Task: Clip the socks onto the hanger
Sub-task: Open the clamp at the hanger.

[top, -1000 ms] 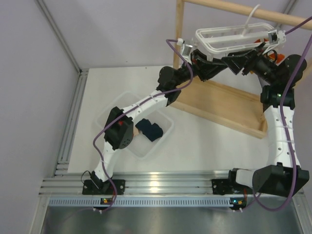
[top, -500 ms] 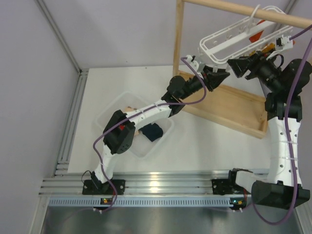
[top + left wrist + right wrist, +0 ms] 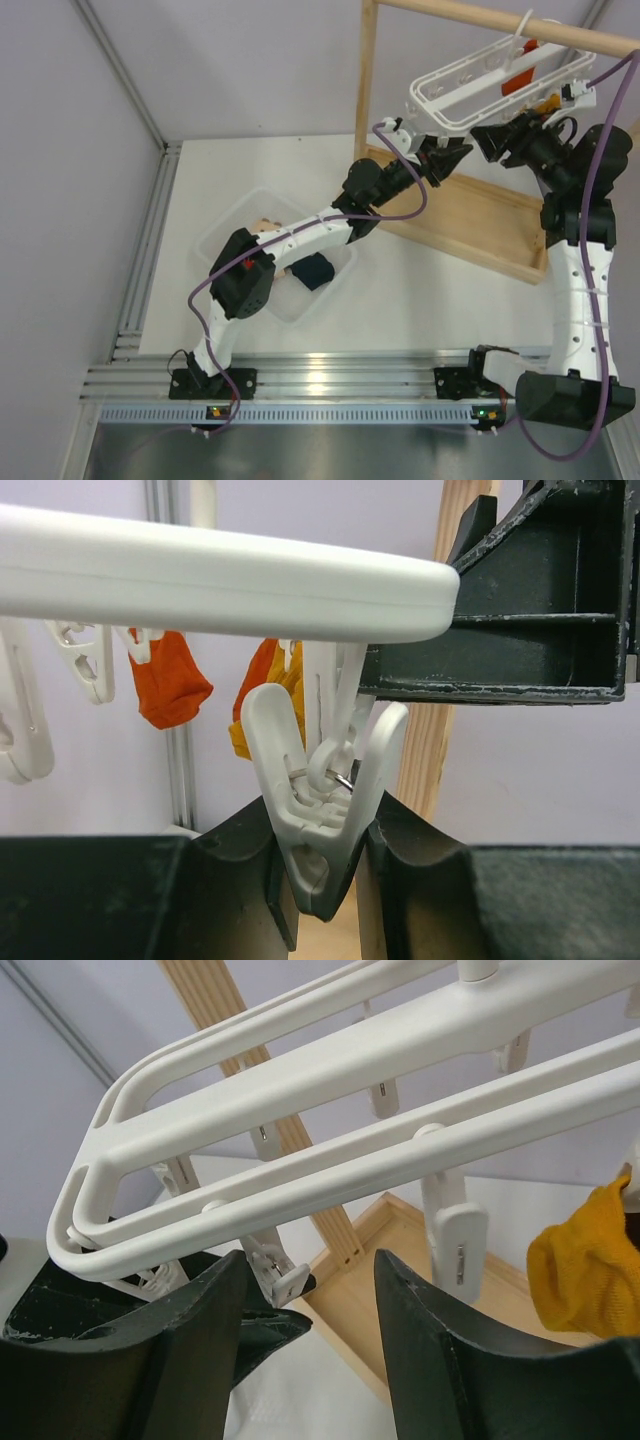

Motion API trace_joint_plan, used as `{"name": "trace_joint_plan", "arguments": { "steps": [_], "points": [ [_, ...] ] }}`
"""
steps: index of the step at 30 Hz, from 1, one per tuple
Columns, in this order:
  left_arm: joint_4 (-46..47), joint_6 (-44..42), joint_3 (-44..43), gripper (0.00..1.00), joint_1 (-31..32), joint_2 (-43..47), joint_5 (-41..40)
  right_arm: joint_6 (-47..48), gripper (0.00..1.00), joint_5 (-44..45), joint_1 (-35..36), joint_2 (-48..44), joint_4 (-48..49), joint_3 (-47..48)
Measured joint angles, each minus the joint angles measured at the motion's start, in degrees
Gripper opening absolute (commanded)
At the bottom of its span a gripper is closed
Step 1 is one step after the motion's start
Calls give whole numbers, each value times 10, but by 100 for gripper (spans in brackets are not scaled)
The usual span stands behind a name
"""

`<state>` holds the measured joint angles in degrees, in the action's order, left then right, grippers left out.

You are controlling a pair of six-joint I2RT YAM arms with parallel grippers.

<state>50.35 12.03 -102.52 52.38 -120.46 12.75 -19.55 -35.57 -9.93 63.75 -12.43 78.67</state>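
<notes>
Hanger (image 3: pixel 220 580) clip (image 3: pixel 318 780) pinched in left claw (image 3: pixel 322 875); right claw (image 3: pixel 310 1275) spread beneath.

Both arms up high; L tool (image 3: pixel 320 880) pinched, R tool (image 3: pixel 310 1270) agape.

Wooden rack (image 3: pixel 470 218), clear bin (image 3: pixel 305 300), orange sock (image 3: pixel 170 685), yellow sock (image 3: pixel 585 1260)

soft even light, faint shadows, glare on the aluminium rail (image 3: pixel 320 379), near parts slightly blurred.
</notes>
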Motion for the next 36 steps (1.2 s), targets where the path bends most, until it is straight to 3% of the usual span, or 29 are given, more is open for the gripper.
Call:
{"name": "trace_joint_plan", "arguments": {
  "steps": [3, 6, 8, 12, 19, 29, 33, 36],
  "points": [
    [0, -1, 0, 0, 0, 0, 0, -2, 54, -1, 0, 0, 4, -3],
    [0, -5, 0, 0, 0, 0, -1, -6, 47, -1, 0, 0, 9, -3],
    [0, -10, 0, 0, 0, 0, -2, -12, 57, -2, 0, -1, 14, -5],
    [0, -29, 2, 0, 2, 0, -2, -12, 65, -18, 0, -4, 16, -7],
    [7, -41, 21, 0, 0, 3, 40, 95, 63, -105, -1, -51, -7, -13],
    [26, 73, -12, 0, -34, -2, 157, 210, 52, -234, -4, -17, -64, 43],
    [41, 114, -39, 0, -49, -5, 198, 188, 53, -269, -4, 5, -43, 41],
    [49, 132, -52, 0, -52, -10, 222, 136, 54, -287, -4, 12, 24, 18]
  ]
}}
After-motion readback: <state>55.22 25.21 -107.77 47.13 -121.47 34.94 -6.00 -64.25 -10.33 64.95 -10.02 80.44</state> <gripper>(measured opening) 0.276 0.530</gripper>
